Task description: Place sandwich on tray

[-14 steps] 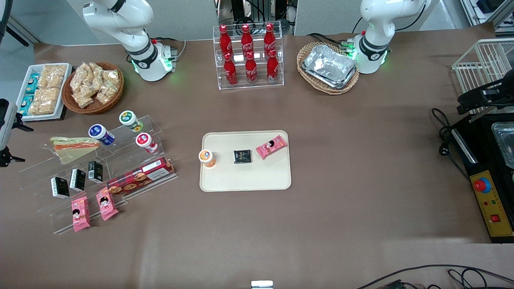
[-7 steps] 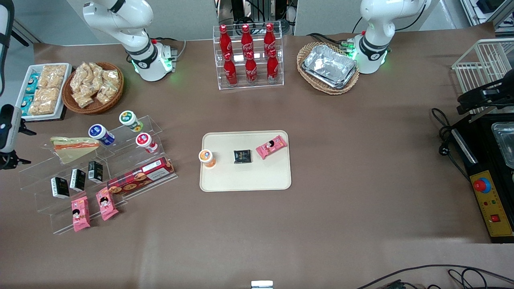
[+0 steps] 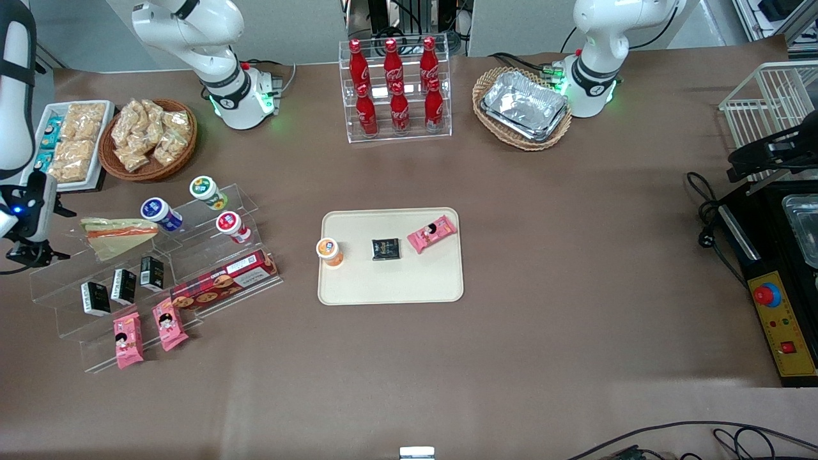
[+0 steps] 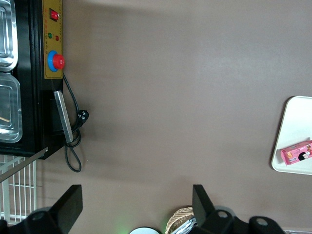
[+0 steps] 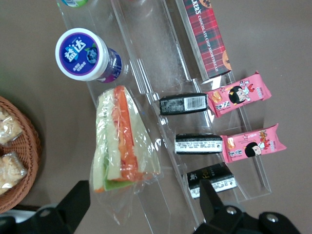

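Sandwich (image 5: pixel 121 141) just beside open end effector (image 5: pixel 141 204).

Red cola bottles (image 3: pixel 393 89) up at 12 o'clock, foil-tray basket (image 3: pixel 523 108) around 1, pink snack packets (image 3: pixel 147 332) about 8.

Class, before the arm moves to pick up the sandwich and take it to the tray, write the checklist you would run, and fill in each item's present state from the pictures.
1. Claw open: ok, fingers spread wide.
2. Claw empty: ok, nothing between the fingers.
3. Claw lined up with the sandwich: ok, the wedge lies between and just ahead of the fingers in the wrist view; in the front view the claw is beside it, not touching.
4. Sandwich free to lift: ok, it lies on the clear stand's top step, nothing on it; the blue-lidded jar stands close.
5. Room on the tray: ok, the part nearer the front camera is bare.
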You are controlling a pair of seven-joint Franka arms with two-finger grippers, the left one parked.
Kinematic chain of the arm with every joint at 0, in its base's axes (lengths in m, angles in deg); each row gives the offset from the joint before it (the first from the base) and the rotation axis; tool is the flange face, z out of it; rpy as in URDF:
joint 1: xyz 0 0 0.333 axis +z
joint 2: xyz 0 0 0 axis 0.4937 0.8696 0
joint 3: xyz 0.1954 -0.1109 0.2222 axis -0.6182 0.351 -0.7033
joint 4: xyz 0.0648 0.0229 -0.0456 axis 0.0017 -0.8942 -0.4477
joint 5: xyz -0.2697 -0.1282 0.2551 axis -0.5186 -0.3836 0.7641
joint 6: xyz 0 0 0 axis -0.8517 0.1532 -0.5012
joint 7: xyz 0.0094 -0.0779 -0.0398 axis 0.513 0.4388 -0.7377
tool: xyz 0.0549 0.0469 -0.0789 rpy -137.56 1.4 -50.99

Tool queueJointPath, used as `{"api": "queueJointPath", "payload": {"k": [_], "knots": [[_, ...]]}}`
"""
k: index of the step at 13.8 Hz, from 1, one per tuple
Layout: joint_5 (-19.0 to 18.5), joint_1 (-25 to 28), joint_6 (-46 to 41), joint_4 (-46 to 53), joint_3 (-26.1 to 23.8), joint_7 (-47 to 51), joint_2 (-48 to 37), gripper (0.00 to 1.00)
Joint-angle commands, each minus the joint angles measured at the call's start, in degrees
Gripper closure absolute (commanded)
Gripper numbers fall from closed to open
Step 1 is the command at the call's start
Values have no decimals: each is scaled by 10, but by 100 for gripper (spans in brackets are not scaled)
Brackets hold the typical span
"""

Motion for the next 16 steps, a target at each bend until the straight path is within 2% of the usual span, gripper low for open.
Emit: {"api": "queueJointPath", "payload": {"k": [1, 7, 13, 14, 16], "knots": [[-8, 1, 52, -76, 0, -10, -38, 0], [-7, 0, 125, -147, 16, -47, -44, 0], [-7, 1, 151, -156, 20, -56, -36, 1], [-5, 1, 154, -157, 20, -55, -34, 9], [-5, 3, 155, -156, 20, -54, -30, 53]]}}
